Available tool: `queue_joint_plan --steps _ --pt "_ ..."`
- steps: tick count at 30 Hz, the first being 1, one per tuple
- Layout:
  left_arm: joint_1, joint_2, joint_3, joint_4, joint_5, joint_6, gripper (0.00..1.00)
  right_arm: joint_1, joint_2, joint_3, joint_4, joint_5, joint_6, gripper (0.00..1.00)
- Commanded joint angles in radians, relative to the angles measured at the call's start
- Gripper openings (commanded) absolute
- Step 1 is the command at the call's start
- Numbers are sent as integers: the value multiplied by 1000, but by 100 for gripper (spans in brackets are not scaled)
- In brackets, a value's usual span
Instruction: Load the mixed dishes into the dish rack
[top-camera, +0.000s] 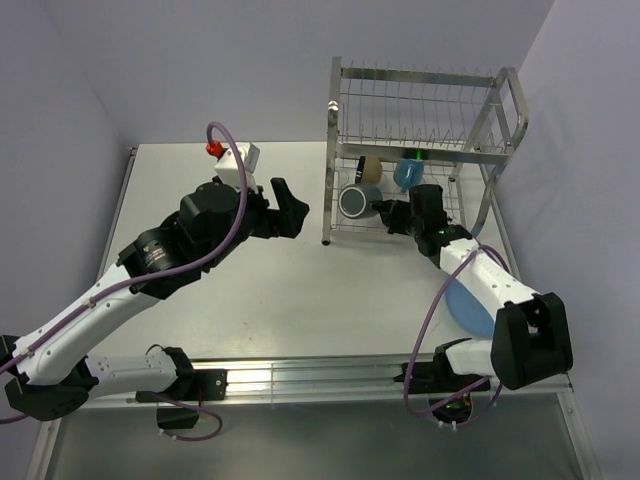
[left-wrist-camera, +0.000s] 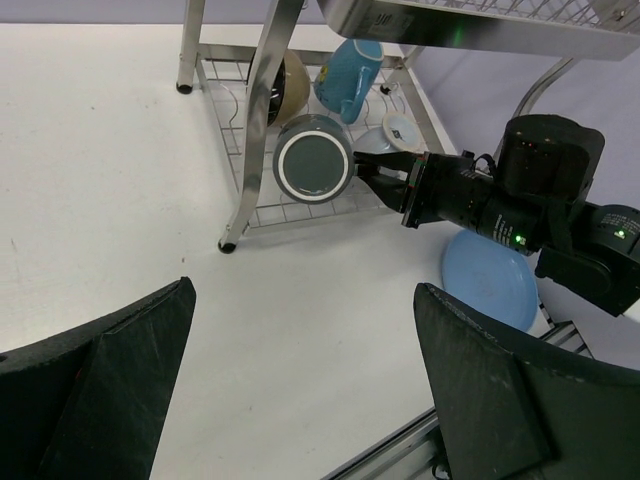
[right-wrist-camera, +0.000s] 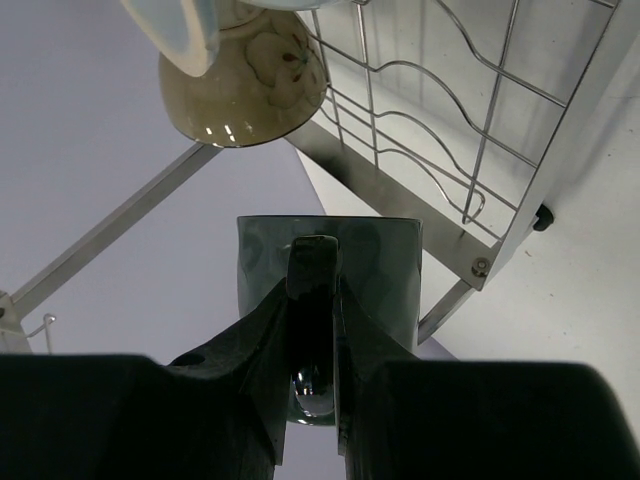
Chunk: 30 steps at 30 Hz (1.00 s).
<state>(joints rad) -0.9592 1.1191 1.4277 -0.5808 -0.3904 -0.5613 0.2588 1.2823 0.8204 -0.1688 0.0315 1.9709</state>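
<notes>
Top external: grey mug (top-camera: 353, 201) sideways in rack (top-camera: 420, 75), base leftward, handle (right-wrist-camera: 313, 300) in right claw (top-camera: 380, 209); left claw (top-camera: 293, 208) agape.

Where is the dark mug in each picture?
Top view: dark mug right of middle, on its side in the lower tier of the dish rack.
Left wrist view: dark mug upper middle, base facing us.
Right wrist view: dark mug in the centre, handle pinched by the right pincer.
Shared landmark: the tan bowl, close by the mug in every view.
</notes>
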Motion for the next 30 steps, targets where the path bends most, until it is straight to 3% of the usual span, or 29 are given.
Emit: queue_joint_plan --steps 1,30 --pt "-4 -22 8 -14 -13 8 97 -7 6 79 98 -24 855 0" --pt "43 64 20 -2 65 55 98 -30 176 135 127 -73 856 0"
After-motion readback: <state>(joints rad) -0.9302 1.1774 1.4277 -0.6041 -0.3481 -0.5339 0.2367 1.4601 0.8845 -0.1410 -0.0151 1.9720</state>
